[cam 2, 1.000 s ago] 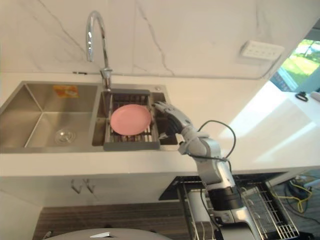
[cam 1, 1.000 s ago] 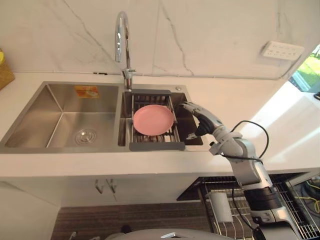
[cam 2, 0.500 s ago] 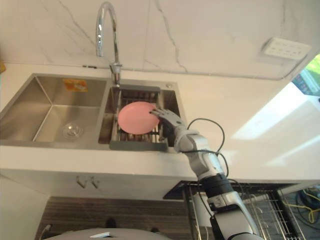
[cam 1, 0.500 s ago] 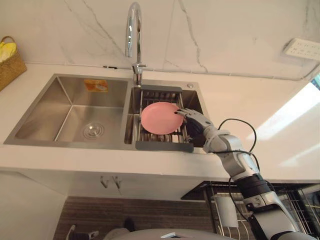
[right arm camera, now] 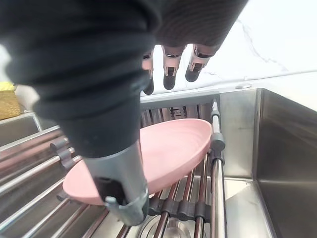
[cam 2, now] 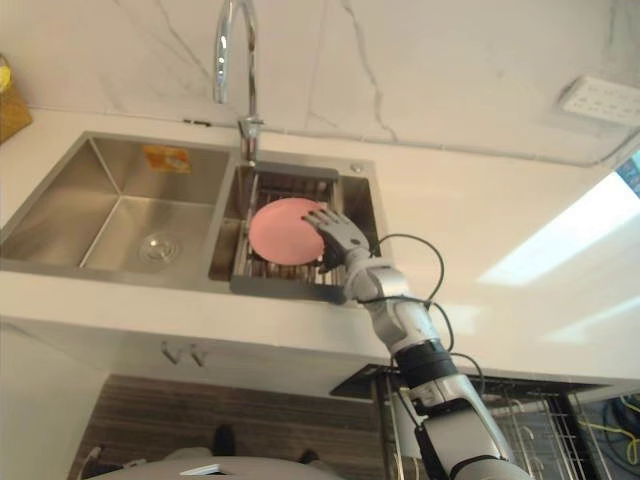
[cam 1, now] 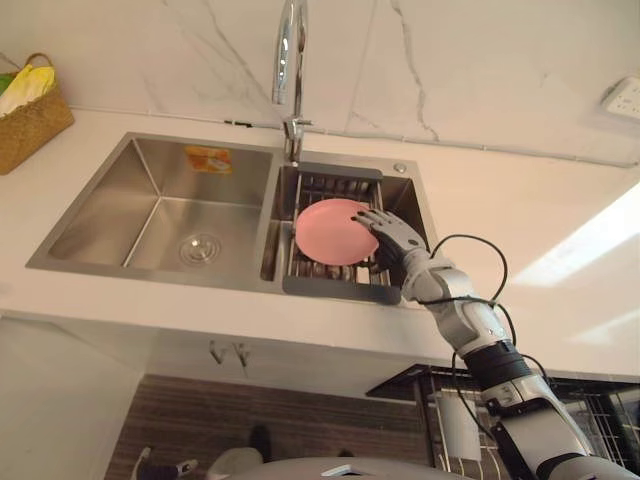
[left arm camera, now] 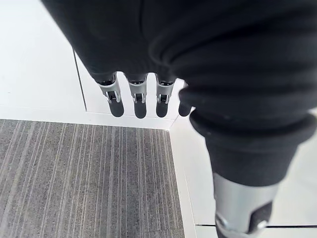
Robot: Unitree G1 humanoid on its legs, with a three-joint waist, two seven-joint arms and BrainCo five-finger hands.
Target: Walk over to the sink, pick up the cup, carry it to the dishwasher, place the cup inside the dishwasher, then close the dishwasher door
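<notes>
Nearest the robot, the left hand [left arm camera: 134, 95] hangs idle at its side, fingers straight and relaxed, pointing down at the grey striped floor [left arm camera: 74, 178]. Just below the tabletop [cam 1: 520, 220], the dishwasher's wire basket [cam 2: 560, 420] stands pulled out, ready to take a dish. Up over the edge, the right hand [cam 1: 392, 236] reaches into the sink [cam 1: 150, 210], fingers spread straight across the right rim of a pink plate [cam 1: 335, 232], thumb apart beneath the near edge. Nothing is clamped yet; it looks like the set-up for a pinch on the rim. The dish on offer here is this plate, shallow, smooth and matte, probably plastic. It lies tilted on a drying rack [cam 1: 335, 287] of metal bars in a grey frame, which spans the smaller right basin and lifts the rim clear for fingers to slip under. The sink is brushed steel with square walls. Behind it, a polished curved tap [cam 1: 290, 60] rises against veined marble, with a woven basket [cam 1: 30, 120] far left and a white socket [cam 1: 625, 97] far right.
</notes>
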